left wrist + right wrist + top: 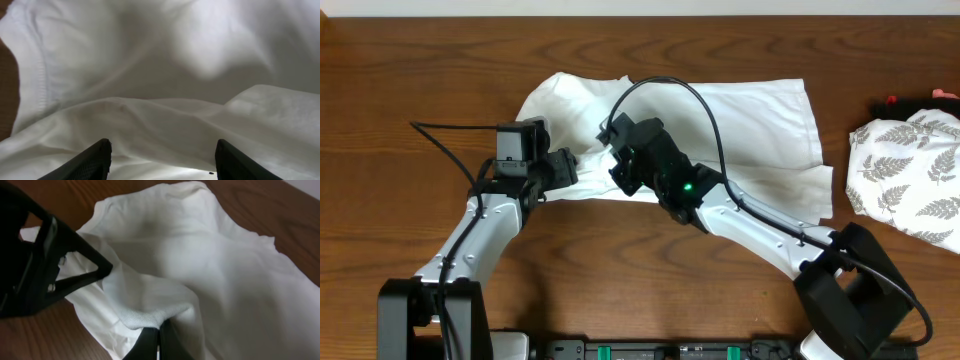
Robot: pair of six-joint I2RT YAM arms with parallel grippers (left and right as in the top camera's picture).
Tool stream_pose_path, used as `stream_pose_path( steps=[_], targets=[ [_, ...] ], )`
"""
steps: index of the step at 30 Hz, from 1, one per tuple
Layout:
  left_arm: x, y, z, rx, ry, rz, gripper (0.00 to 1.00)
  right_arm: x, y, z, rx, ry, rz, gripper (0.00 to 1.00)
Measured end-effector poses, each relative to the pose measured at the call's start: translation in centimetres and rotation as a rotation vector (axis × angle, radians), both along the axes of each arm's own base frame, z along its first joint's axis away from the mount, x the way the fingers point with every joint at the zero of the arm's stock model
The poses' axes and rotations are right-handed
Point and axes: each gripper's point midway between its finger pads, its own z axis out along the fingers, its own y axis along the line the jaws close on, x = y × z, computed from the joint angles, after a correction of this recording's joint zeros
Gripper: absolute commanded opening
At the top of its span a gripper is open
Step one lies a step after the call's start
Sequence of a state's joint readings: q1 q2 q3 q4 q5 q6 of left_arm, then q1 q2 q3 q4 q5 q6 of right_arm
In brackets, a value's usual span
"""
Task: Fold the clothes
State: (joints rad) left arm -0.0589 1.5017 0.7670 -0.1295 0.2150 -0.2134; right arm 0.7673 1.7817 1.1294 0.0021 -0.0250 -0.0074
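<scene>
- Folding under way: the right gripper (pixel 158 336), its jaws pressed together, pinches a raised, hem-edged ridge of the white short-sleeved cotton T-shirt (pixel 750 120). The shirt lies spread across the middle of the brown wooden table (pixel 420 60) and is rumpled at its left end.
- The left gripper (pixel 162 161) has its black fingers (pixel 95 160) spread wide. As far as its wrist view shows, no cloth is caught between them, and a soft fold of the shirt lies just ahead of the tips.
- From above, both grippers are at the shirt's near-left edge, close together. The left one is at the outer corner and the right one just beside it, toward the middle of the garment.
- The step in hand appears to be gathering that near edge so it can be carried over the body of the shirt.
- To do it well, the left gripper should first close on the same edge, taking every layer.
- Both arms should then rise level and together, keeping the cloth taut between them so the crease runs straight.
- The right pinch seems to hold only a thin fold, so a slow, low carry should keep it from slipping free.
- A second cloth, white with a grey fern-leaf print (pixel 910 170), sits well apart at the table's right side.
</scene>
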Motion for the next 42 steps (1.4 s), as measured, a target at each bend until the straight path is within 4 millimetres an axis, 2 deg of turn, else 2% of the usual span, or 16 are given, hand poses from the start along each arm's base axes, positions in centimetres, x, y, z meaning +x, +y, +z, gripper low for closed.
stream_pose_path(
  steps=[6,10,20,23,26,29,31,35,38,42],
  targets=[
    [0.1,-0.9,0.3,-0.043,-0.009,-0.03,0.72,0.3,0.3,1.0,0.008,-0.009,0.0,0.02],
    [0.3,-1.2,0.8,-0.061,-0.027,-0.04,0.75,0.2,0.2,0.7,-0.003,0.003,0.0,0.02],
    [0.7,-1.9,4.4,-0.099,-0.132,-0.066,0.77,-0.1,-0.2,0.1,-0.027,0.022,-0.001,0.02],
    [0.5,-2.7,5.2,-0.138,-0.148,-0.098,0.71,-0.1,-0.2,0.1,-0.03,0.021,-0.002,0.02],
    [0.2,-3.5,5.7,-0.177,-0.152,-0.129,0.52,0.0,-0.3,0.1,-0.033,0.018,-0.008,0.02],
    [-0.1,-4.3,5.9,-0.202,-0.152,-0.178,0.44,0.1,-0.5,0.1,-0.04,0.012,-0.018,0.02],
    [-0.4,-4.8,6.0,-0.214,-0.152,-0.216,0.42,0.2,-0.6,0.1,-0.044,0.008,-0.02,0.03],
    [-1.2,-5.4,5.8,-0.218,-0.143,-0.282,0.44,0.4,-0.7,0.1,-0.053,-0.001,-0.028,0.03],
    [-1.7,-5.9,5.7,-0.214,-0.147,-0.342,0.57,0.5,-0.8,0.1,-0.057,-0.005,-0.032,0.03],
    [-2.3,-6.3,5.5,-0.204,-0.143,-0.402,0.62,0.5,-0.9,0.1,-0.061,-0.008,-0.037,0.03]
  ],
)
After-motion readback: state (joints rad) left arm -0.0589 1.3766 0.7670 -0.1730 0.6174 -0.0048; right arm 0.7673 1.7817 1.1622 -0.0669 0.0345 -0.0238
